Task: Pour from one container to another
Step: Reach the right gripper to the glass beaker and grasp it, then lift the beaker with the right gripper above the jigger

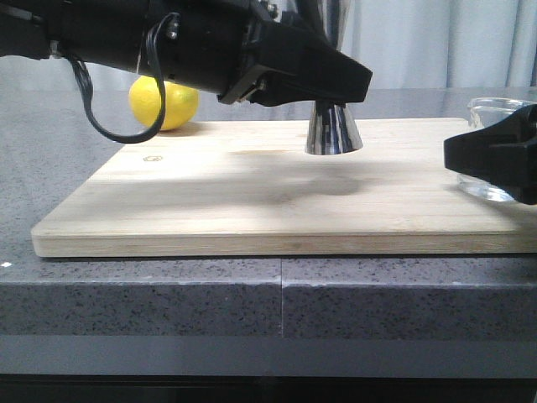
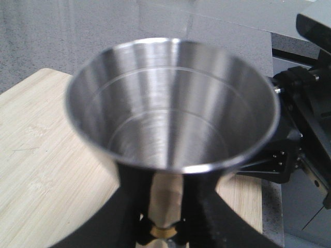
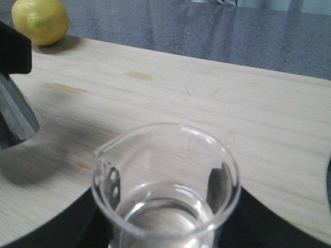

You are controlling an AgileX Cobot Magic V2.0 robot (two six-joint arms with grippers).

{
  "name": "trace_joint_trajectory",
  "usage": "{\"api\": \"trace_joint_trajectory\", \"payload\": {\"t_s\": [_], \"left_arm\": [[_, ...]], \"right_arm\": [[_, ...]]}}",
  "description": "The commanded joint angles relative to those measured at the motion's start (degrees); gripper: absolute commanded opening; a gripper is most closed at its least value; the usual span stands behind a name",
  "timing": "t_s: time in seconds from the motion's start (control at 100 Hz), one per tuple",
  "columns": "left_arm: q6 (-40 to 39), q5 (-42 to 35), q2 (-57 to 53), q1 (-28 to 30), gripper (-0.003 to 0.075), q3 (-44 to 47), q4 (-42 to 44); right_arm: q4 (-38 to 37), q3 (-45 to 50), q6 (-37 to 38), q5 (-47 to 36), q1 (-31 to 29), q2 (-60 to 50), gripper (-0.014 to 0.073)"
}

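Grey speckled stone counter [image 1: 168, 294] under a pale curtain backdrop carries a bamboo board [image 1: 252, 201], and my work sits on it. My left gripper [image 2: 164, 206] has its black fingers [image 2: 135, 188] clamped on the narrow waist of the steel jigger [image 2: 173, 103], a gold band just visible between them; in the front view the jigger's flared base [image 1: 333, 130] hangs above the board. Its upper cup looks dry and empty from the wrist camera. My right gripper [image 3: 165, 217] is closed around the glass beaker [image 3: 165, 181], fingers dark on both sides of the wall. The beaker stands at the board's right end [image 1: 491, 151], well apart from the jigger, with clear liquid low inside. One lemon [image 1: 164, 102] lies behind the board's far left corner.
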Motion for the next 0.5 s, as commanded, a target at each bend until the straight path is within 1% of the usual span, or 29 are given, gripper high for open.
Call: {"api": "trace_joint_trajectory", "payload": {"t_s": [0.0, 0.07, 0.29, 0.49], "left_arm": [[-0.7, -2.9, -3.2, 0.0, 0.0058, -1.8, -2.0], [-0.7, -2.9, -3.2, 0.0, 0.0058, -1.8, -2.0], [-0.7, -2.9, -3.2, 0.0, 0.0058, -1.8, -2.0], [-0.7, -2.9, -3.2, 0.0, 0.0058, -1.8, -1.9]], "right_arm": [[0.4, -1.6, -0.4, -4.0, -0.3, -0.6, 0.0276], [0.4, -1.6, -0.4, -4.0, -0.3, -0.6, 0.0257], [0.4, -1.6, -0.4, -4.2, -0.3, -0.6, 0.0255], [0.4, -1.7, -0.4, -7.7, -0.3, -0.6, 0.0253]]}}
